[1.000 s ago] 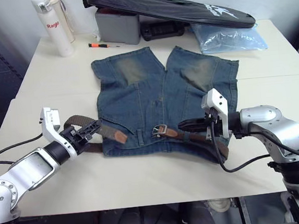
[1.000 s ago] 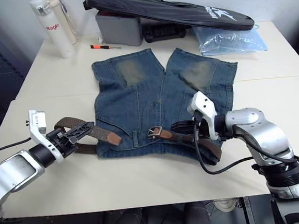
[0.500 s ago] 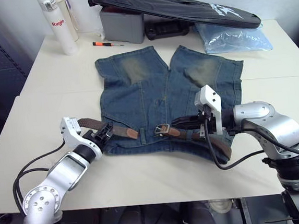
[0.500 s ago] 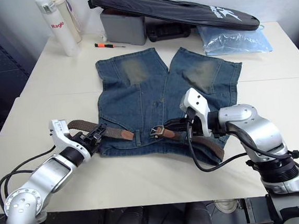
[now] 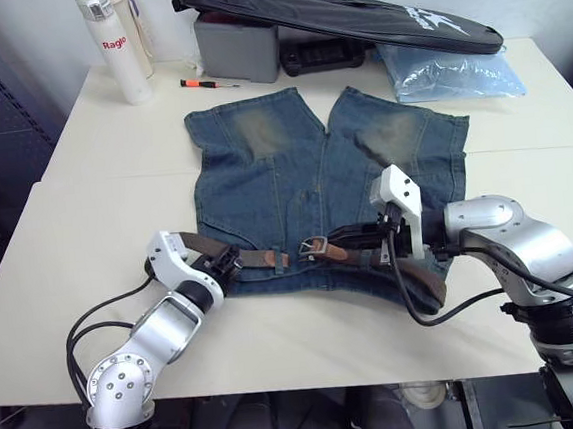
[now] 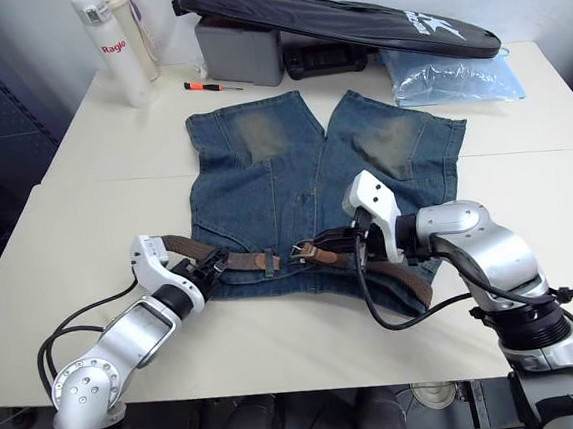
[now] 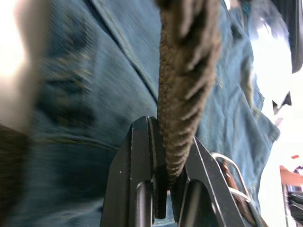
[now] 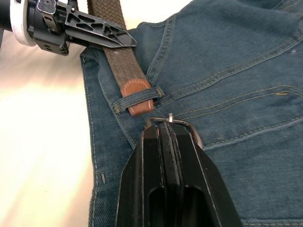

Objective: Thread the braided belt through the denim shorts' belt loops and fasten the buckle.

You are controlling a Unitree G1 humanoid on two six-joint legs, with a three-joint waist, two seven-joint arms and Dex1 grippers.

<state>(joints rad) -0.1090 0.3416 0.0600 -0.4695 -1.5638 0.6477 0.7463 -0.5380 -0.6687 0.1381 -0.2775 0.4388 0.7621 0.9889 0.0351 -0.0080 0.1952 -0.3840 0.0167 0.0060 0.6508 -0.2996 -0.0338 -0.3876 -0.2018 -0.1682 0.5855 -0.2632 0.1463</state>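
Left end effector (image 5: 229, 264) clenched on braided belt (image 8: 118, 59); right end effector (image 5: 342, 237) pinching strap at buckle (image 5: 313, 245). Tan tip (image 8: 137, 97) barely inside belt loop (image 8: 138, 98); risk: braid buckles, tip slips out.

Bright, even indoor light; head views sharp, left wrist view blurred.

The table (image 5: 86, 222) shows soft shadows and no harsh glare. In the left wrist view the braided belt (image 7: 187, 85) and the denim shorts (image 7: 94, 94) are smeared, with washed-out white edges.

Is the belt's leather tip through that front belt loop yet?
Through: the leather tip lies under the belt loop, its end poking out short of the buckle.
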